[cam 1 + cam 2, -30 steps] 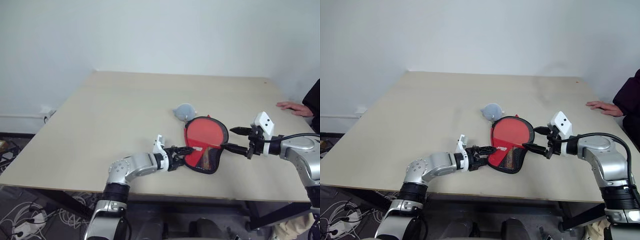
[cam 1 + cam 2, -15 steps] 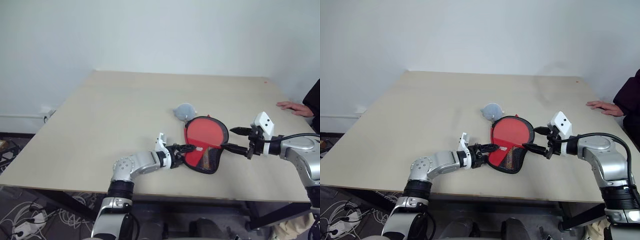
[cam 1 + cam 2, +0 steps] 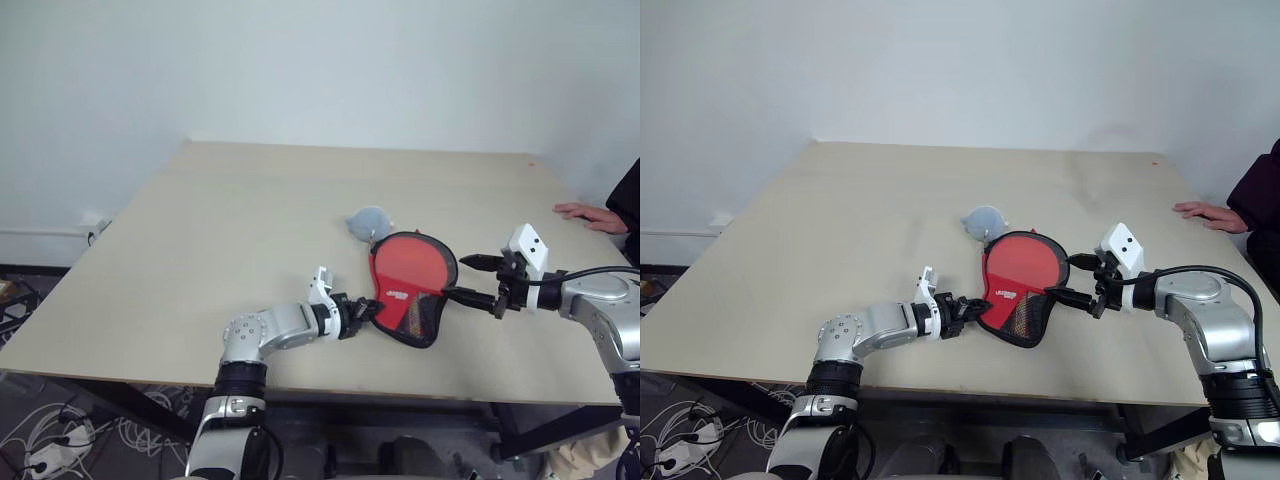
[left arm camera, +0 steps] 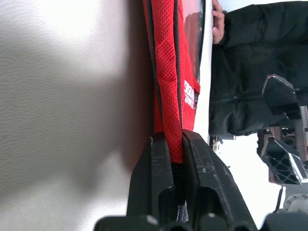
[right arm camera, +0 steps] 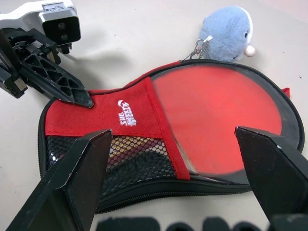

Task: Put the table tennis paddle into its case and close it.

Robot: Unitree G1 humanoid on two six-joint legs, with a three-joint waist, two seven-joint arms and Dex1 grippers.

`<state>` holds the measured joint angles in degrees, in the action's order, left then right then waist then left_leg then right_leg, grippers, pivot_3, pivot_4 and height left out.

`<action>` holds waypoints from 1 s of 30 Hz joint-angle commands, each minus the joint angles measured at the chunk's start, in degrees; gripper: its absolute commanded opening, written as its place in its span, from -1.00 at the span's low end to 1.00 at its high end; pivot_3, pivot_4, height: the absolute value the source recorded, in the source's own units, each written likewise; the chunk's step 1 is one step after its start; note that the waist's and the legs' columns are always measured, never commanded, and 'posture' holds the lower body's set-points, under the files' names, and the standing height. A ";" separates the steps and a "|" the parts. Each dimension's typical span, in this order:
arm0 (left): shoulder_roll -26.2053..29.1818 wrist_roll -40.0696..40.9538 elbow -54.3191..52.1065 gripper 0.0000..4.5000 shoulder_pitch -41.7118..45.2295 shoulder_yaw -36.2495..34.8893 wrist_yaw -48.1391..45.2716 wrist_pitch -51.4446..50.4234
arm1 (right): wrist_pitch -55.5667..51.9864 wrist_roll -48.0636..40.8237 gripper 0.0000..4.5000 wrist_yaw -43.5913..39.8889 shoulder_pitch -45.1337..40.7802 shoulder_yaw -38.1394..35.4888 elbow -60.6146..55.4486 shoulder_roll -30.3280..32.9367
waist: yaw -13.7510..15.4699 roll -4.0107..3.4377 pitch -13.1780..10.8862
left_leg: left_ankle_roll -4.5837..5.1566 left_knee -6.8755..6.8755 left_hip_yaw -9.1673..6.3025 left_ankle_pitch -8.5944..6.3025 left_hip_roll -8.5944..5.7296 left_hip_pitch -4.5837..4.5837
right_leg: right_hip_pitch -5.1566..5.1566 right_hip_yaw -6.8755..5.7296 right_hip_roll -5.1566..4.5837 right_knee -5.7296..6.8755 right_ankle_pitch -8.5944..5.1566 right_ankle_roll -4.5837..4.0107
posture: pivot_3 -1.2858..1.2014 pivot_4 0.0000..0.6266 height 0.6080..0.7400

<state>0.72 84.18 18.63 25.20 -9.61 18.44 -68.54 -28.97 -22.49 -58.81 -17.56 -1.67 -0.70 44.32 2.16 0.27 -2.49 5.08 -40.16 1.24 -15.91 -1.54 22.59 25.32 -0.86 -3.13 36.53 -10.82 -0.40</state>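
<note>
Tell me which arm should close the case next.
Right, probably. The left gripper is already shut on the case at its narrow end, anchoring it; the right gripper is open beside the case's far edge.

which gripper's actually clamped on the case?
The left gripper: its fingers pinch the case at its narrow end. The right gripper stands open beside it.

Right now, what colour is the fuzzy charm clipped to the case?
Grey-blue fuzzy charm, with a small pink bead; clearest in the right wrist view.
</note>
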 commanded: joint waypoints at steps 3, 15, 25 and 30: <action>-0.33 -0.48 -2.98 -0.97 -0.44 -0.70 0.30 -1.92 | 0.73 -0.24 0.97 -0.23 -2.00 -0.92 -0.29 -0.05 | -0.06 0.00 0.00 | 0.00 0.00 0.00 0.00 0.00 0.00 | 0.00 0.00 0.00 0.00 0.00 0.00 | 0.03 -1.00 0.84; 0.37 4.34 -10.99 -0.97 -6.31 -1.18 5.57 -5.48 | 0.80 0.03 0.97 -0.39 -2.80 -0.31 0.07 -0.40 | -0.21 -0.01 0.00 | -0.07 0.12 -0.03 -0.04 0.04 -0.02 | 0.08 0.01 -0.01 0.00 0.00 0.00 | 0.03 -1.00 0.84; 8.96 22.42 -22.15 -0.97 -15.50 2.01 17.45 -0.34 | 1.10 0.15 0.97 -0.48 -3.04 -0.10 0.65 -0.41 | -0.26 -0.02 0.01 | -0.19 0.18 -0.09 -0.10 0.11 -0.05 | 0.11 -0.01 -0.03 0.03 0.02 -0.04 | 0.03 -1.00 0.84; 14.11 28.79 -27.43 -0.97 -19.55 4.66 19.72 4.29 | 1.26 0.20 0.97 -0.68 -3.40 0.12 1.00 -0.52 | -0.24 -0.03 0.02 | -0.20 0.19 -0.07 -0.11 0.11 -0.05 | 0.14 -0.02 -0.10 0.03 0.03 -0.08 | 0.03 -1.00 0.84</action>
<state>14.14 110.73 -5.54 6.12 -5.33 37.84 -65.90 -28.76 -22.33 -59.07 -19.53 -0.74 0.80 43.67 1.92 0.24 -2.47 4.88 -39.97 1.17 -16.02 -1.42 22.54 25.46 -0.89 -3.25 36.56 -10.79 -0.48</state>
